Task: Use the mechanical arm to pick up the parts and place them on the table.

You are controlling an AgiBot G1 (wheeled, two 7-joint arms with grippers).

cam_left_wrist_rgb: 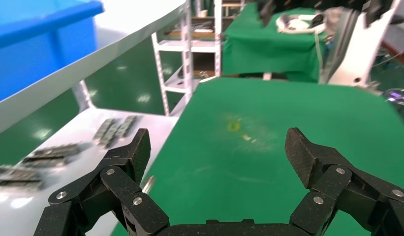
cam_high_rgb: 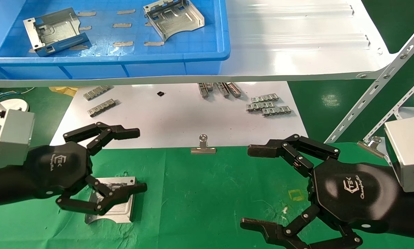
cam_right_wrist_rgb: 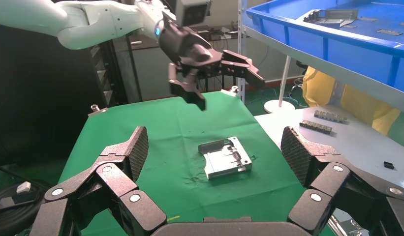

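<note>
1. The left gripper hangs over the green cloth table at about 8 o'clock in the head view, its claw fingers spread wide with nothing between them.
2. One sheet-metal part lies flat on the table directly beneath that gripper; the right wrist view shows clear air between the gripper and the part.
3. Two more parts sit in the blue bin on the white shelf at 11 to 12 o'clock: one toward the bin's left end, the other toward its right end.
4. The right gripper hovers over the table at about 4 o'clock, fingers splayed open and empty, near a small yellow square mark.
5. A silver binder clip pins the table's far edge at centre, where the cloth meets the white sheet.
6. Grey link strips lie on that sheet at 1 o'clock, with others at 10 o'clock.
</note>
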